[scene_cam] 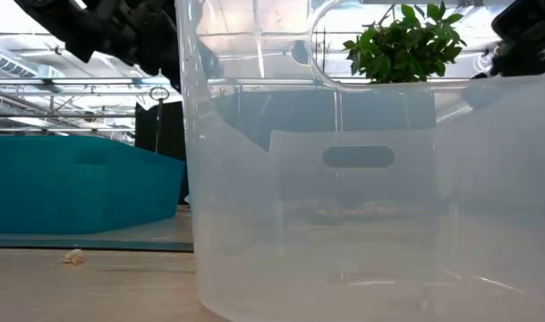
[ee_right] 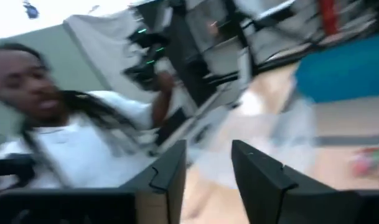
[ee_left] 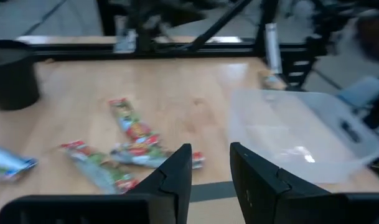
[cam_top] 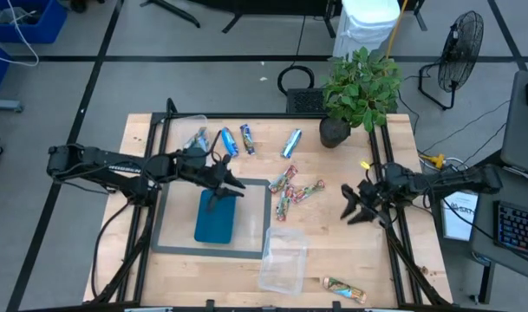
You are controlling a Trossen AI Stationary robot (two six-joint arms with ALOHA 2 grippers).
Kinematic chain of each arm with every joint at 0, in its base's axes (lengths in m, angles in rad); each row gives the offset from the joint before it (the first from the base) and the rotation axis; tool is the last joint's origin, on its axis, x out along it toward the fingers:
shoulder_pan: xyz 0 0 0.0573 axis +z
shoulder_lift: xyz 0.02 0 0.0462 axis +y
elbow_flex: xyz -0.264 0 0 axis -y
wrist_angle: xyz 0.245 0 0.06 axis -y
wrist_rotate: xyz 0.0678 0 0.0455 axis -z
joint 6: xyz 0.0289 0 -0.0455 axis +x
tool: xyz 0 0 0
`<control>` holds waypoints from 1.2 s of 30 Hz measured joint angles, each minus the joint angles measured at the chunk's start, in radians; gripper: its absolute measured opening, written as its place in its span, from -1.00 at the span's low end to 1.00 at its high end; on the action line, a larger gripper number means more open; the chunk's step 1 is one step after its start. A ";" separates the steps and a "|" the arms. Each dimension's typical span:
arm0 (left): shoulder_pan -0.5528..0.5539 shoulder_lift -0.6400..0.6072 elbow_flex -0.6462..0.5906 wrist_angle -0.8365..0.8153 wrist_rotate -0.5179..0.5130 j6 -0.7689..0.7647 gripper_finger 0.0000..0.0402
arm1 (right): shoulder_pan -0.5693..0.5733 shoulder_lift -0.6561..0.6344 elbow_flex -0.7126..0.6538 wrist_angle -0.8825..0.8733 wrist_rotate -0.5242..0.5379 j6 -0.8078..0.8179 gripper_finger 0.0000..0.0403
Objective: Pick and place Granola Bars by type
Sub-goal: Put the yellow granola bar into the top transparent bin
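Several blue granola bars (cam_top: 230, 140) lie flat on the wood at the far side of the table. Red-green bars (cam_top: 291, 189) lie in a loose cluster at the middle, also seen in the left wrist view (ee_left: 132, 129). One tan-and-teal bar (cam_top: 343, 290) lies near the front edge. My left gripper (cam_top: 236, 184) hovers open over the far end of the teal tray (cam_top: 216, 218), its fingers (ee_left: 177, 177) bare. My right gripper (cam_top: 350, 206) hovers open at the table's right side, to the right of the red-green bars, holding nothing.
A clear plastic tub (cam_top: 283, 258) stands at the front middle, filling the low view (scene_cam: 361, 197). A second clear tub (cam_top: 185, 130) sits at the far left. A potted plant (cam_top: 359, 91) stands at the far right. A person (ee_right: 65, 137) shows beyond the table in the right wrist view.
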 joint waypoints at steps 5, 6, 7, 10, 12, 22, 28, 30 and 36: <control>0.000 0.000 0.000 -0.003 -0.096 0.015 -0.44 | 0.229 0.104 0.016 0.027 0.170 0.076 -0.91; 0.000 0.000 0.000 -0.002 -0.110 0.016 -0.44 | 0.282 0.134 0.024 0.025 0.216 0.077 -0.95; 0.000 0.000 0.000 -0.002 -0.120 0.018 -0.44 | 0.333 0.170 0.033 0.019 0.262 0.076 -0.96; 0.001 0.000 0.000 -0.002 -0.136 0.018 -0.44 | 0.478 0.294 0.098 0.016 0.403 0.071 -0.99; 0.001 0.000 0.000 -0.001 -0.150 0.017 -0.44 | 0.556 0.392 0.153 0.011 0.474 0.104 -1.00; 0.001 0.000 0.000 0.010 -0.158 0.016 -0.44 | 0.724 0.925 0.505 -0.158 0.452 0.294 -1.00; 0.001 0.000 0.000 0.038 -0.161 0.006 -0.44 | 0.713 1.152 0.581 -0.153 0.259 0.426 -1.00; 0.001 0.000 0.000 0.037 -0.161 -0.015 -0.44 | 0.712 1.199 0.585 -0.141 0.245 0.471 -1.00; 0.001 0.000 0.000 0.032 -0.160 -0.042 -0.44 | 0.734 1.304 0.589 0.037 0.220 0.571 -1.00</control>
